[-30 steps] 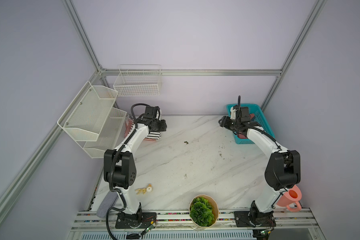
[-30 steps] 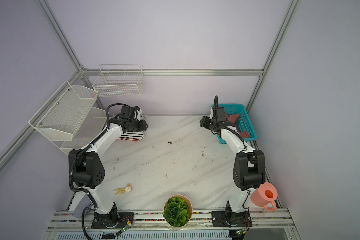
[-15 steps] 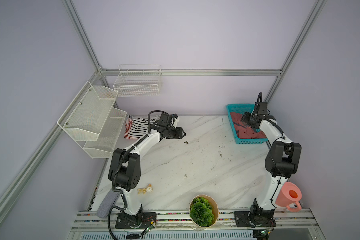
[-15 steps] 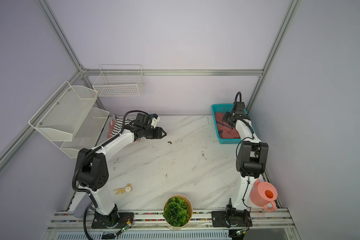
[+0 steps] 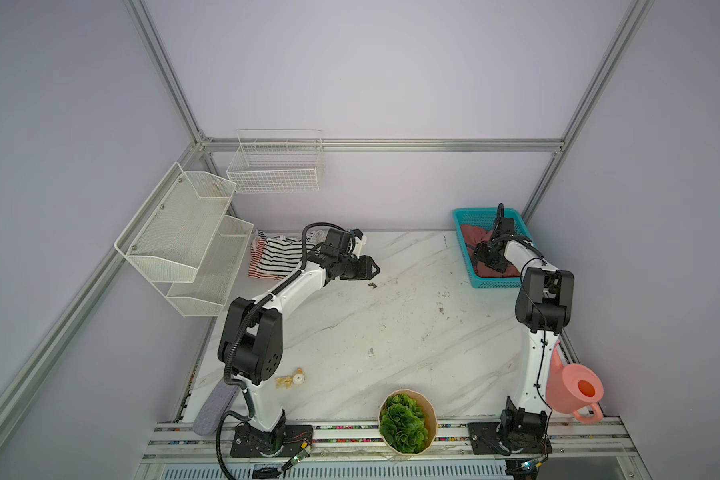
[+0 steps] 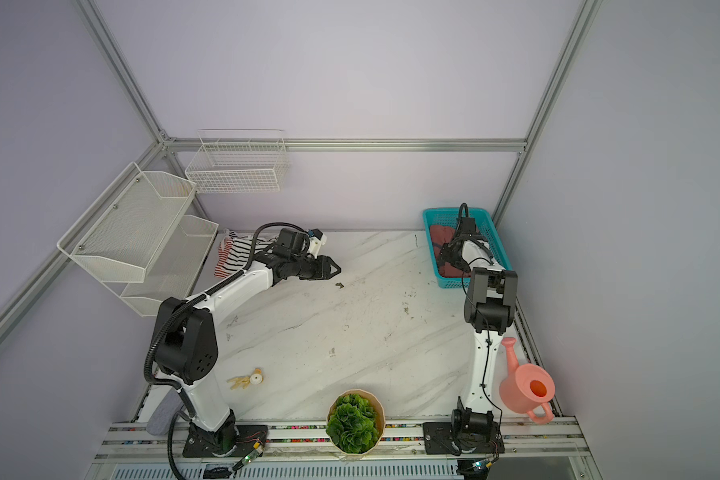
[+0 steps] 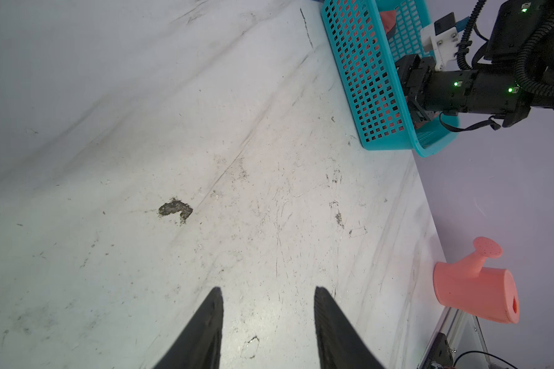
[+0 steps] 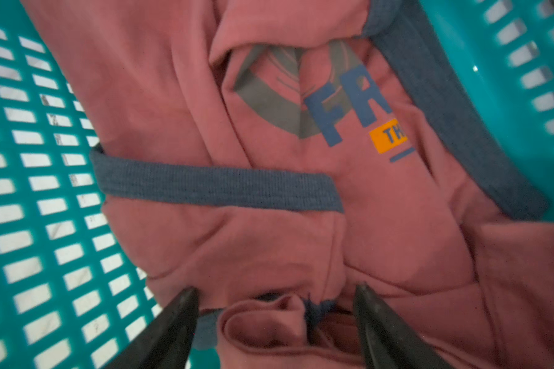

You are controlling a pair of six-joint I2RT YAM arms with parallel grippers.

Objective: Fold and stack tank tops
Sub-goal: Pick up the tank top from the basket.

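Right gripper down in basket, nothing pinched

Red top lies bunched inside basket. Right jaws wide apart, straddling a fold of it, not closed on it. Left gripper part open, empty, over bare table, well apart from basket. Striped tops piled across the table from basket

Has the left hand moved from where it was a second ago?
Yes. The left hand has swung away from the striped tops beside the white rack, out over the bare table toward its middle.
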